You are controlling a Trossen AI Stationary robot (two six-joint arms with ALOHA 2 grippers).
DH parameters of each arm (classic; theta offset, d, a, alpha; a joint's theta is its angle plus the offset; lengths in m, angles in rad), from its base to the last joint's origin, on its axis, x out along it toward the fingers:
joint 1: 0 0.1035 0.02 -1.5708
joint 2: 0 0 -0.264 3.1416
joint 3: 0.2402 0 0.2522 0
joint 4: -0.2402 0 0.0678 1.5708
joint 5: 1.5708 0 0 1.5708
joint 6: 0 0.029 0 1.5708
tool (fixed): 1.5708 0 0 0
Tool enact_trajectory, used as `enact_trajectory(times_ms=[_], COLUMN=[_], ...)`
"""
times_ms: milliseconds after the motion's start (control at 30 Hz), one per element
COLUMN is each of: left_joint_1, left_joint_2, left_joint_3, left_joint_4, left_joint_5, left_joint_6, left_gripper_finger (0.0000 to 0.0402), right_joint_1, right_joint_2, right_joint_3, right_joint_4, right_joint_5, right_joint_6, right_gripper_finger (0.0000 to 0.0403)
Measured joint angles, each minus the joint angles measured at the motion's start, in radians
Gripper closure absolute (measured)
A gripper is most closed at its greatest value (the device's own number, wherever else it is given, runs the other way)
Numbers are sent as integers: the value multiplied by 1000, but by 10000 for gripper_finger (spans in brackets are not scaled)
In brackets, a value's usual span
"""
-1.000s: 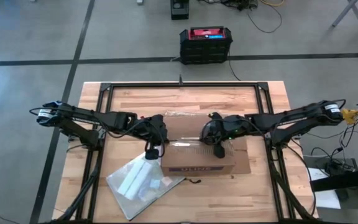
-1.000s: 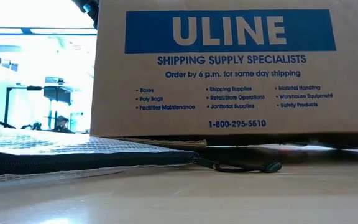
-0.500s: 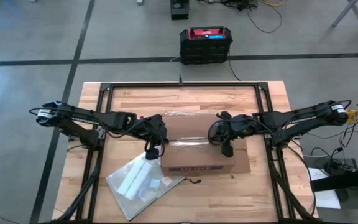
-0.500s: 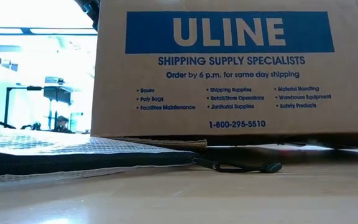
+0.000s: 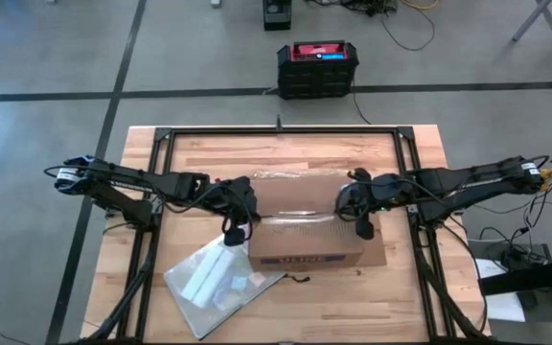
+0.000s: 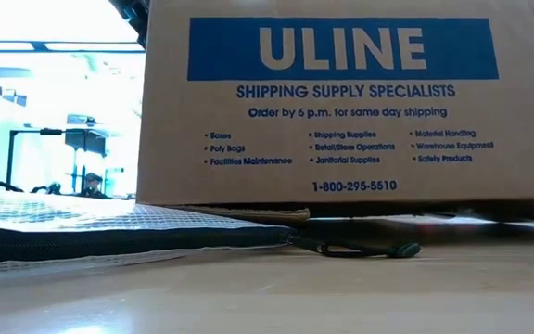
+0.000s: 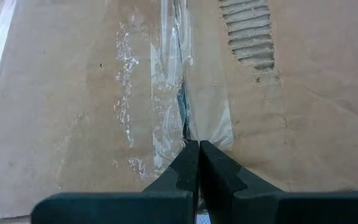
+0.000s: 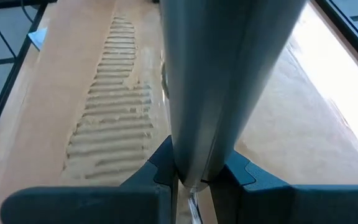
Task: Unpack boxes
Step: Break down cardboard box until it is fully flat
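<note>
The brown cardboard box (image 5: 307,245) stands mid-table; its blue ULINE label (image 6: 341,48) faces the low view. Clear tape (image 7: 166,106) runs along the top seam, and torn corrugated patches (image 8: 114,106) show beside it. My left gripper (image 5: 235,233) is shut at the box's left end, its tips (image 7: 199,144) on the taped seam. My right gripper (image 5: 362,228) is over the right part of the box top and is shut on a grey, rounded tool handle. My left gripper rests its shut fingertips (image 7: 191,152) on the taped seam (image 7: 183,124) at the left end of the box top, coming in slanting from the table's left. Whether it pinches any tape I cannot tell. My right gripper pinches the tool's handle (image 8: 194,168) between its two fingers. The handle stands up from the fingers above the box top (image 8: 278,124).
A clear plastic bag (image 5: 220,280) with a white item lies on the table near the box's left front corner; its dark zipper edge and pull cord (image 6: 360,249) reach under the box front. A black-and-red case (image 5: 317,65) sits on the floor beyond the table.
My right gripper has moved along the box top toward the table's right edge, still shut on the grey tool. The shiny strip along the seam now stretches longer behind it. My left gripper has stayed at the box's left end.
</note>
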Motion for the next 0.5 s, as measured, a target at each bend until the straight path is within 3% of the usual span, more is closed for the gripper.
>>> enact_trajectory(times_ms=[500], left_joint_1=[-8], left_joint_2=[0], left_joint_3=[-7], left_joint_4=[12], left_joint_5=[28], left_joint_6=[-33], left_gripper_finger=[401], right_joint_1=[5], right_joint_2=[-95], right_joint_3=[-14], right_joint_4=[-125], right_joint_5=[9], right_joint_6=[41], right_gripper_finger=[363])
